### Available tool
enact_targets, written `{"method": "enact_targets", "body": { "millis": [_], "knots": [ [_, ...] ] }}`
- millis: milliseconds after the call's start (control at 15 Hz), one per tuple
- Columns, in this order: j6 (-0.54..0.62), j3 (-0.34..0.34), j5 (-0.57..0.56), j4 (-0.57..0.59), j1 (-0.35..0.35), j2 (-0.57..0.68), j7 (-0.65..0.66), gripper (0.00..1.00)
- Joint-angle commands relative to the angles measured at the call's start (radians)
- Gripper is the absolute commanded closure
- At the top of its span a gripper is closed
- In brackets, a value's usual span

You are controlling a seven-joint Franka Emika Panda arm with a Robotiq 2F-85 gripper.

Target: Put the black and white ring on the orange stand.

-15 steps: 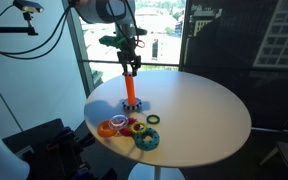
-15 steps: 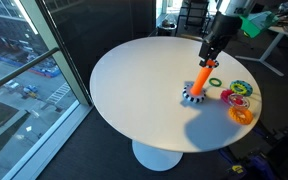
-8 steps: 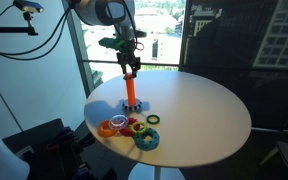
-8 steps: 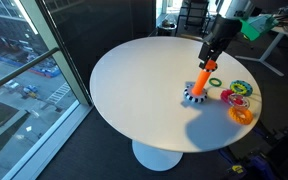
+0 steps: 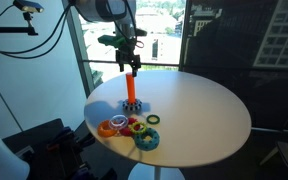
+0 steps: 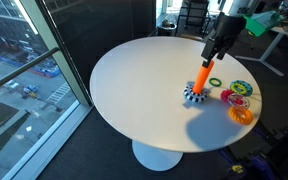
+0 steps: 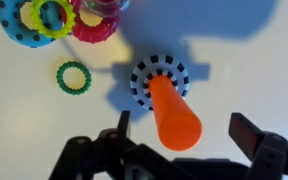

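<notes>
The orange stand (image 7: 172,112) rises straight toward the wrist camera from the white table. The black and white ring (image 7: 144,74) lies flat round its foot, threaded over the peg. In both exterior views the stand (image 5: 130,88) (image 6: 203,76) is upright with the ring (image 5: 131,106) (image 6: 194,96) at its base. My gripper (image 7: 184,128) (image 5: 130,63) (image 6: 216,50) hangs just above the peg's top. It is open: one finger (image 7: 122,126) is on each side of the peg and touches nothing.
A small green ring (image 7: 73,77) lies beside the stand. A pile of coloured rings (image 7: 54,20) (image 5: 132,128) (image 6: 238,98) lies a little farther off, near the round table's edge (image 5: 184,150). A window wall stands behind the table.
The jaws have gone from partly to fully open. The black and white ring has come down to the peg's base. The gripper has lifted slightly.
</notes>
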Motion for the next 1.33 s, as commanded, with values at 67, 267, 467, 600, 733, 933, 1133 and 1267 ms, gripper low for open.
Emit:
{"method": "enact_targets", "body": {
  "millis": [67, 267, 467, 600, 733, 933, 1133, 1267],
  "knots": [
    [-0.156, -0.012, -0.029, 0.032, -0.01, -0.062, 0.012, 0.0],
    [-0.243, -0.021, -0.03, 0.041, -0.019, -0.104, -0.002, 0.0],
    [-0.302, -0.029, -0.029, 0.039, -0.026, -0.154, -0.006, 0.0],
    [-0.314, -0.033, -0.034, 0.032, -0.03, -0.186, 0.004, 0.0],
    [-0.319, -0.036, -0.033, 0.03, -0.034, -0.212, 0.006, 0.0],
    [-0.306, -0.038, -0.036, 0.024, -0.042, -0.238, 0.013, 0.0],
    [-0.297, -0.036, -0.019, 0.028, -0.039, -0.221, -0.001, 0.0],
    [-0.297, -0.037, -0.019, 0.025, -0.039, -0.223, -0.001, 0.0]
  ]
}}
